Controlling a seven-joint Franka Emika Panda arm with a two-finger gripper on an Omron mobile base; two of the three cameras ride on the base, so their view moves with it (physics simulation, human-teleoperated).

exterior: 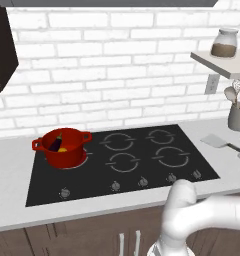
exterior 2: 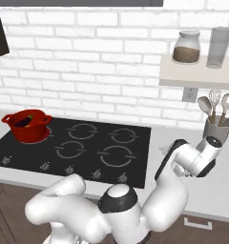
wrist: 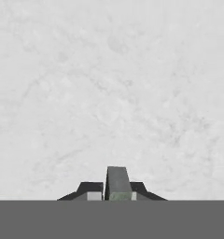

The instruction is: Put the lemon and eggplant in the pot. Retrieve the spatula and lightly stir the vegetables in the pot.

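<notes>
- In my hand view the gripper [wrist: 117, 189] points down at bare pale worktop [wrist: 109, 93], jaws pressed together on a narrow grey-green bar that stands between them; I take it for the spatula handle, though I cannot tell for certain.
- From the left base view the spatula [exterior: 218, 142] lies flat on the worktop right of the hob [exterior: 117, 165], blade toward the hob, handle running to the frame edge.
- The pot [exterior: 62, 146] sits on the hob's leftmost burner, well apart from the gripper, at the opposite end of the hob.
- The eggplant [exterior: 55, 143] leans inside the pot, with the lemon [exterior: 62, 149] touching it.
- A grey utensil holder [exterior 2: 216, 129] stands just beyond the arm's wrist in the right base view.
</notes>
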